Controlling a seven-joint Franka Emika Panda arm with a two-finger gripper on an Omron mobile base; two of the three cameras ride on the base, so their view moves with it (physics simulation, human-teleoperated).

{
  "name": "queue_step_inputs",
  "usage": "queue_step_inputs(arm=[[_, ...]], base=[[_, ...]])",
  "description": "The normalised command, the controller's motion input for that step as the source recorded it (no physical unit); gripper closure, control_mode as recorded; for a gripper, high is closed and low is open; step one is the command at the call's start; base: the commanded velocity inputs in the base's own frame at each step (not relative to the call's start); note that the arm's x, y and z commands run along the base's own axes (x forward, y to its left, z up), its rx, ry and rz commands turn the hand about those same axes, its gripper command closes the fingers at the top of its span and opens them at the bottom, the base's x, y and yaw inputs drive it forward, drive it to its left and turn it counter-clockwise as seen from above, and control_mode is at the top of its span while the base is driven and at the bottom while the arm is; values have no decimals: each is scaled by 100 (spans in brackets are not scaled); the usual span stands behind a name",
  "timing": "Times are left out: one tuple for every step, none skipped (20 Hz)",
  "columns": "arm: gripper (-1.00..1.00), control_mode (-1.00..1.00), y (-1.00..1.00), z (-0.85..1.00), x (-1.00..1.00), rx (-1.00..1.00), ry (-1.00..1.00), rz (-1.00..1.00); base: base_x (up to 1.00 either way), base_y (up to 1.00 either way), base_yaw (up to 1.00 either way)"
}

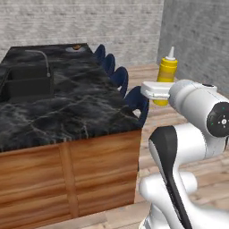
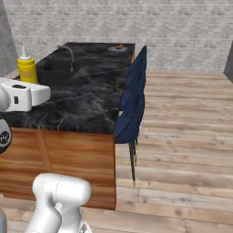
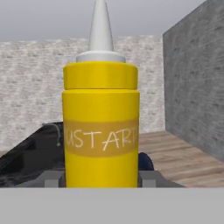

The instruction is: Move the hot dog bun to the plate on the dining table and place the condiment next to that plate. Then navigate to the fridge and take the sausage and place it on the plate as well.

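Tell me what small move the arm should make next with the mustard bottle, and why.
Probably carry it forward over the dining table toward the plate at the far end. The gripper holds the condiment upright, beside the table's near corner, far from the plate with the hot dog bun.

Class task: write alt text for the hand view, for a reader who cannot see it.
An upright yellow mustard bottle with a pale pointed nozzle stands close up, held between the gripper fingers. Behind lie the black marble dining table, wooden floor and grey brick walls.

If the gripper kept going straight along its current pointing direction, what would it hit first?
Nothing near: the gripper, shut on the mustard bottle, faces open air above the dining table edge; probably the far brick wall, though depth is unclear.
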Motion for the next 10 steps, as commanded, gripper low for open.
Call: queue_step_inputs(arm=[[100,100,0,0,0,0,0,0],[100,100,0,0,0,0,0,0],[100,100,0,0,0,0,0,0],[100,100,0,0,0,0,0,0],[100,100,0,0,0,0,0,0],[100,100,0,0,0,0,0,0],[100,100,0,0,0,0,0,0],[100,100,0,0,0,0,0,0],[100,100,0,0,0,0,0,0],[100,100,0,0,0,0,0,0]], base=[[51,-100,11],[54,-100,11],[54,-100,11],[56,-99,12],[57,-96,12],[56,-98,13],[56,-99,13],[55,-99,13],[54,-99,14],[52,-99,15]])
